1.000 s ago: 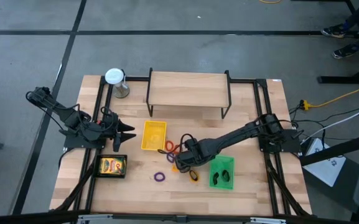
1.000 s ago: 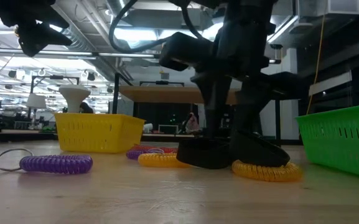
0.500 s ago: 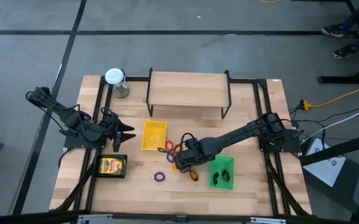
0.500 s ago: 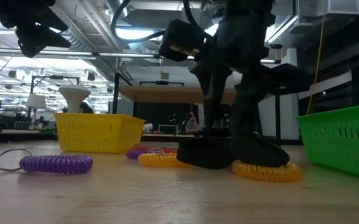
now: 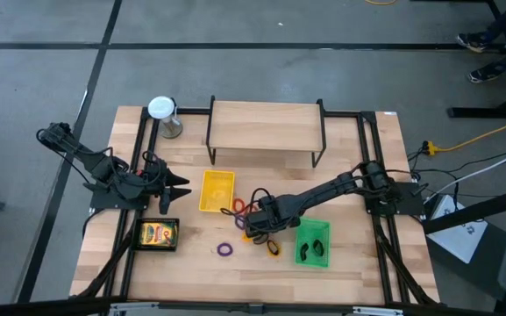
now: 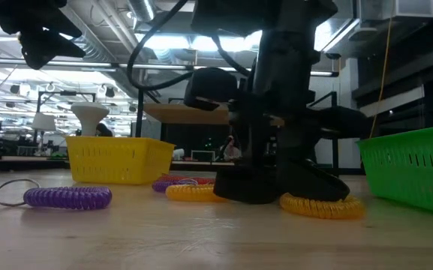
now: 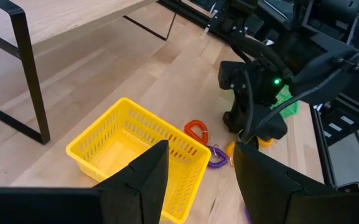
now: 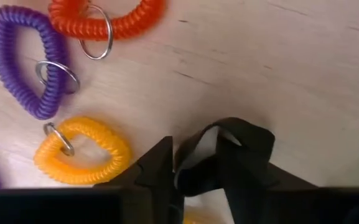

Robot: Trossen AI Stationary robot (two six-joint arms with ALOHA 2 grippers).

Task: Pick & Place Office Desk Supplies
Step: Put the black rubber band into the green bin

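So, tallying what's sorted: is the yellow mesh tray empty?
Empty. The yellow mesh plastic tray shows a bare floor in the left wrist view; the orange coil ring and purple coil ring lie outside it on the wood.

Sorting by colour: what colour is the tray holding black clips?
Green tray; the high view shows it best.

Right arm (image 5: 331, 190) stretched from the right edge toward frame centre in the high view, right gripper (image 5: 254, 230) lowered to the tabletop just below centre, fingers (image 8: 157, 171) partly open and closing. Left arm (image 5: 86, 162) folded at the left side of the frame, left gripper (image 5: 181, 187) held above the table, pointing right, fingers (image 7: 145, 180) parted and empty.
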